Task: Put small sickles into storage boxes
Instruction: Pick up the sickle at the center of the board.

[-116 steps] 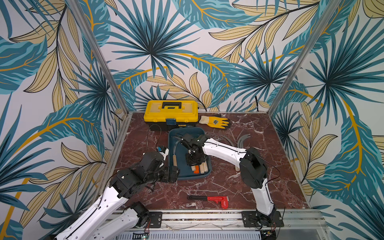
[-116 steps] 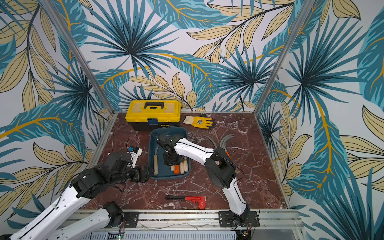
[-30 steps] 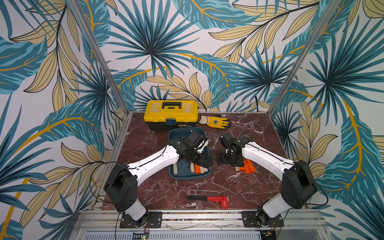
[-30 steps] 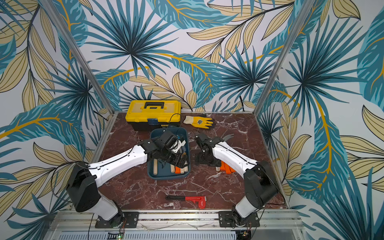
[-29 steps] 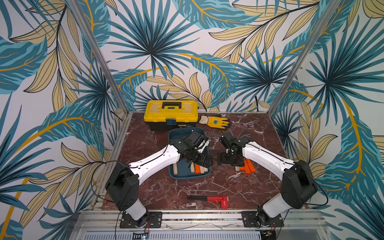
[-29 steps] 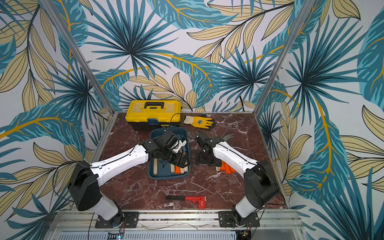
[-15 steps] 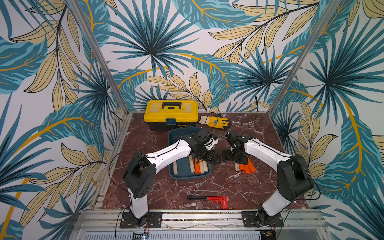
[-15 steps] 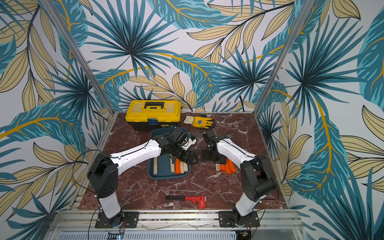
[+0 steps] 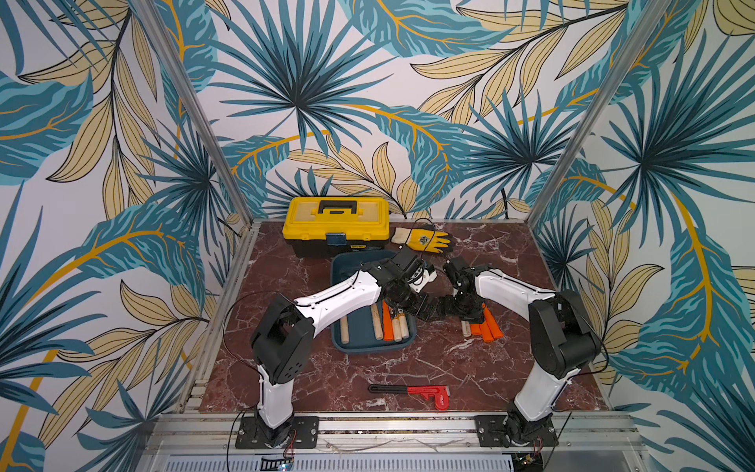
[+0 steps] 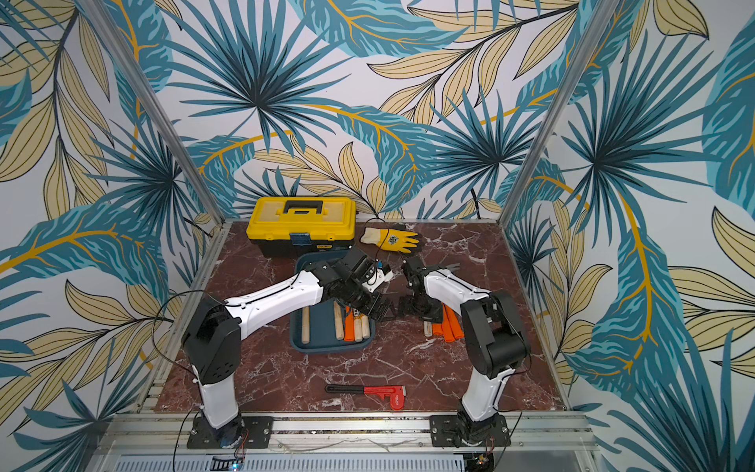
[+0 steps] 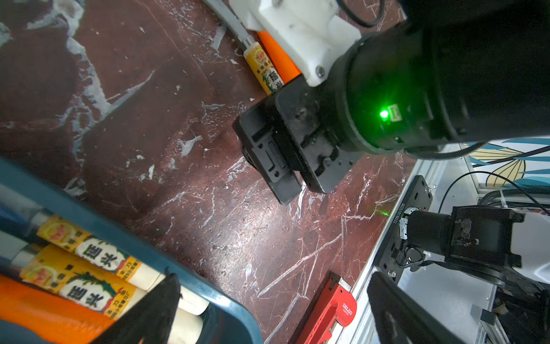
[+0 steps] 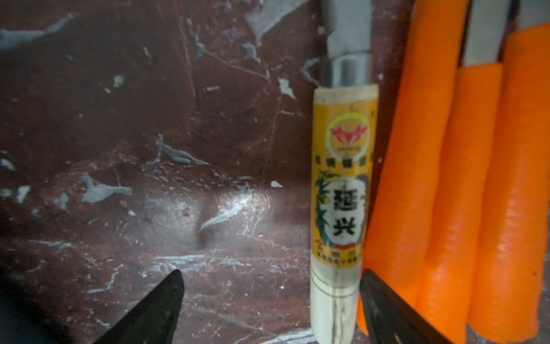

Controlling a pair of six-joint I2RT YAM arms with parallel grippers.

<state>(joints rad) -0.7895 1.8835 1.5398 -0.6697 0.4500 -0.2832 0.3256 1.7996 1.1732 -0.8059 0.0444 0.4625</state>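
Right wrist view: my right claw (image 12: 269, 274) has dropped astride the sickle (image 12: 342, 184) near the tray (image 9: 367, 348); wide open, empty, grasp-ready.

Both top views sat high at the front of the cell, tilted down toward the back wall (image 9: 367, 102). They were far enough off to take in the whole marble table (image 9: 327, 380) edge to edge, with nearly equal framing, shifted slightly sideways.

Left wrist camera hung low by the tray (image 11: 119, 235) rim. It looked across bare marble at the right gripper (image 11: 302, 187), with the pipe wrench (image 11: 330, 309) beyond.

Right wrist camera sat nearest of all, just off the surface, facing a labelled wooden-handled sickle (image 12: 342, 193) close up.

That same sickle (image 11: 263, 71) showed in both wrist views.
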